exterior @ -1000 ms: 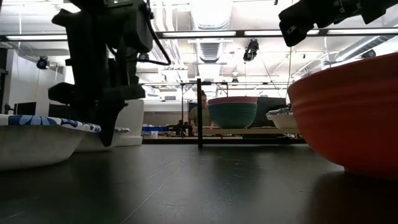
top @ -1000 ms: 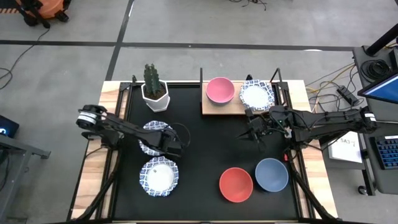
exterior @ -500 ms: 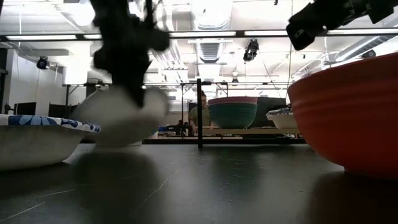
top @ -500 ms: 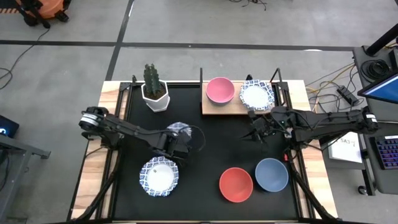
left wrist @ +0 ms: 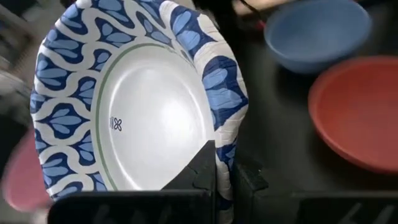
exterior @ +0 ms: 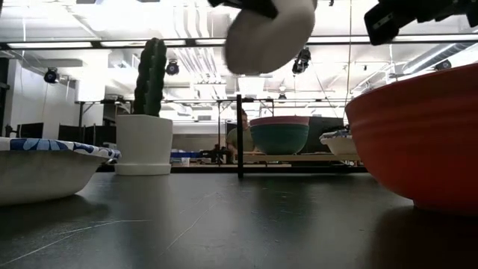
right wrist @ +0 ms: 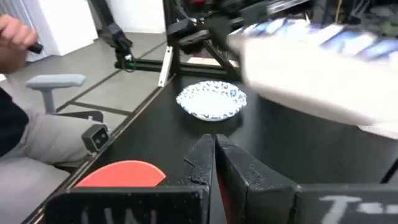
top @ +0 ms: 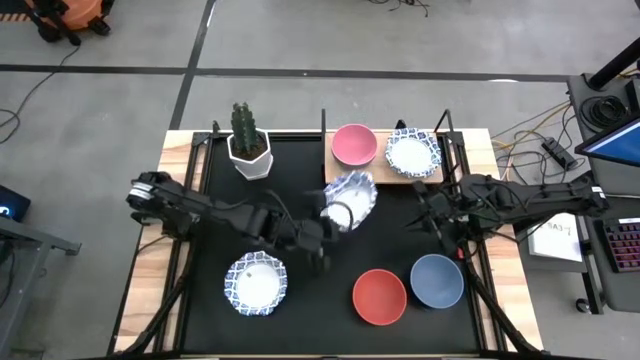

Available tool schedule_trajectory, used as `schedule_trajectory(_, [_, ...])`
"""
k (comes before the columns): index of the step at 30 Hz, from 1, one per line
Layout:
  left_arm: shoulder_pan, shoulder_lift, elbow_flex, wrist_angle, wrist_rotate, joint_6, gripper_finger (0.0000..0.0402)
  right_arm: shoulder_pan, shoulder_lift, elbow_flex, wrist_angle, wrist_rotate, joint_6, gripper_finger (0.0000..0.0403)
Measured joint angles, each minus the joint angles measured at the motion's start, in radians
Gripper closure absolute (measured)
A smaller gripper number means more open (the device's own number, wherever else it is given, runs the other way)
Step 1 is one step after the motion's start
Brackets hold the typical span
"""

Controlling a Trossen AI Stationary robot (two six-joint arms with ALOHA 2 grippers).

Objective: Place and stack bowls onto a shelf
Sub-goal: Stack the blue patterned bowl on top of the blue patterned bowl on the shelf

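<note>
High view: your left gripper (top: 330, 222), fingers clamped on a patterned bowl's (top: 350, 198) rim, carries it tilted toward the shelf (top: 372, 172); right gripper (top: 428, 215), fingers together, waits near the counter's right edge.

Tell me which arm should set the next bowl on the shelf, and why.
Left. Its gripper is shut on a patterned bowl, lifted just in front of the shelf. The right gripper is shut and empty, beside the shelf, so it would first need to fetch a bowl.
</note>
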Motion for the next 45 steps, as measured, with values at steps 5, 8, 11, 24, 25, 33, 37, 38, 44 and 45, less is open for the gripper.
schedule_trajectory(5, [0.093,0.008,0.0,0.126,0.0,0.087,0.04,0.05,-0.012,-0.002,0.031,-0.008,-0.059,0.0394])
schedule_trajectory(8, [0.149,0.03,-0.001,0.184,0.0,0.091,0.04,0.087,-0.013,-0.002,0.128,-0.056,-0.132,0.0394])
schedule_trajectory(11, [0.196,0.066,-0.003,0.26,0.029,0.096,0.04,0.122,-0.013,-0.002,0.172,-0.074,-0.176,0.0394])
schedule_trajectory(24, [0.305,0.295,0.166,0.44,0.152,0.178,0.04,0.172,-0.024,0.002,0.269,-0.073,-0.157,0.0394])
schedule_trajectory(25, [0.313,0.323,0.196,0.44,0.154,0.183,0.04,0.172,-0.026,0.002,0.269,-0.073,-0.157,0.0394])
schedule_trajectory(33, [0.393,0.547,0.484,0.399,0.15,0.147,0.04,0.172,-0.038,0.002,0.254,-0.073,-0.157,0.0394])
schedule_trajectory(37, [0.414,0.642,0.613,0.362,0.151,0.15,0.04,0.172,-0.039,0.002,0.227,-0.074,-0.157,0.0394])
schedule_trajectory(38, [0.418,0.663,0.64,0.356,0.151,0.15,0.04,0.172,-0.039,0.002,0.221,-0.074,-0.154,0.0394])
schedule_trajectory(44, [0.427,0.744,0.736,0.342,0.171,0.147,0.04,0.172,-0.039,-0.003,0.201,-0.074,-0.145,0.0394])
schedule_trajectory(45, [0.426,0.754,0.749,0.341,0.18,0.147,0.04,0.172,-0.039,-0.005,0.201,-0.074,-0.142,0.0394])
